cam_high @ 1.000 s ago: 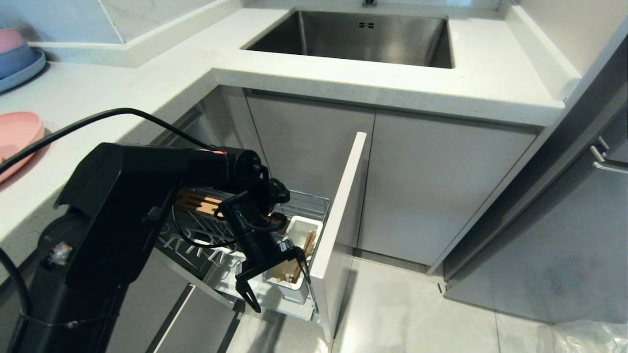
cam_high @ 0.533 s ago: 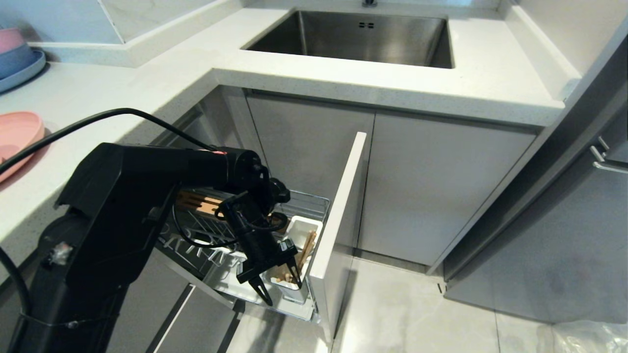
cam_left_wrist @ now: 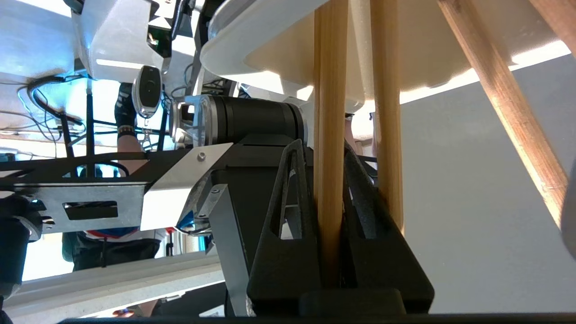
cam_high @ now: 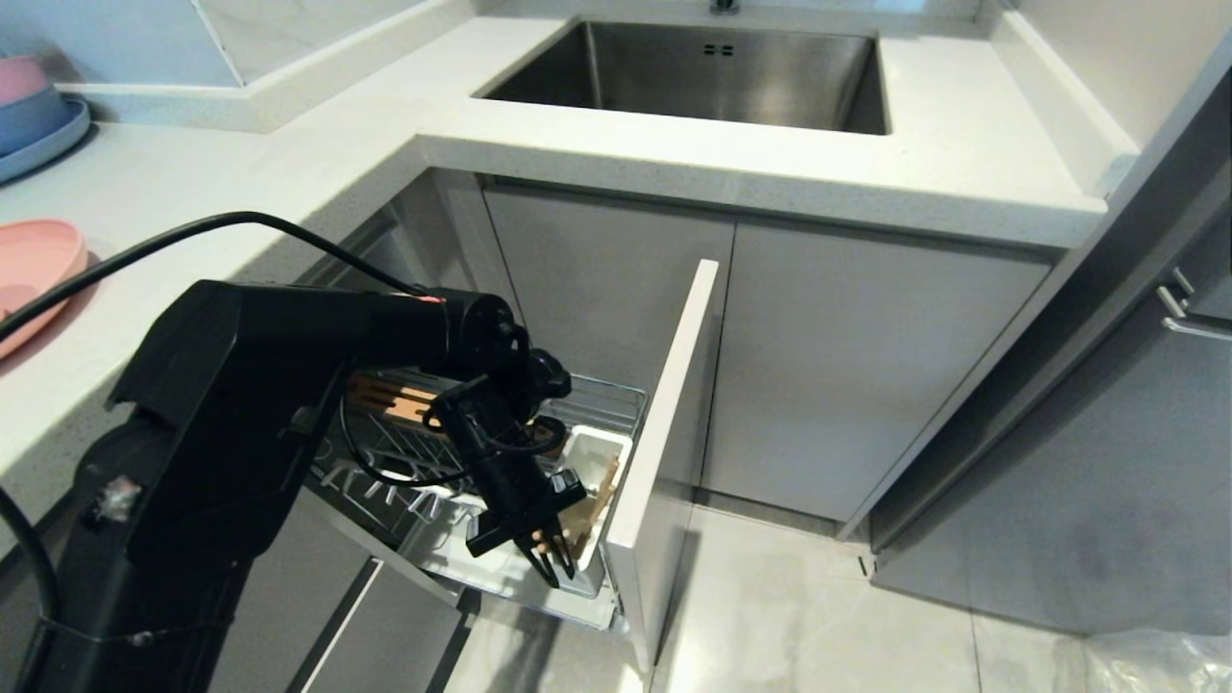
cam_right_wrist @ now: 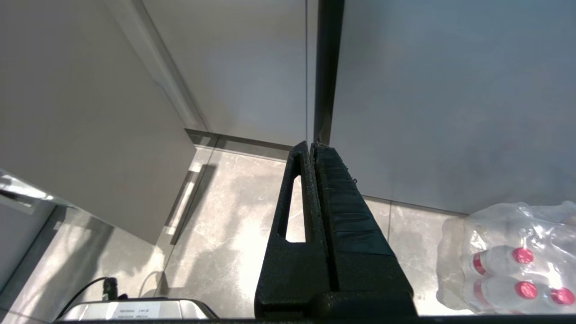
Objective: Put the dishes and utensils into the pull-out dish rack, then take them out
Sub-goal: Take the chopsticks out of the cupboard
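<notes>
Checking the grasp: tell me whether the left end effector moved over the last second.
Yes. The left end effector closed toward the white caddy, clamping a chopstick.

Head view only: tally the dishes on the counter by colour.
Pink: 2 (pink plate, pink bowl)
Blue: 2 (blue bowl, blue plate)
Total: 4

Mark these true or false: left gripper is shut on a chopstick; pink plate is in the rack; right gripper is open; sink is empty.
1. The left gripper is shut on a chopstick: true.
2. The pink plate stands in the pull-out dish rack: false, it lies on the countertop.
3. The right gripper is open: false, its fingers are pressed together.
4. The sink holds nothing visible: true.
</notes>
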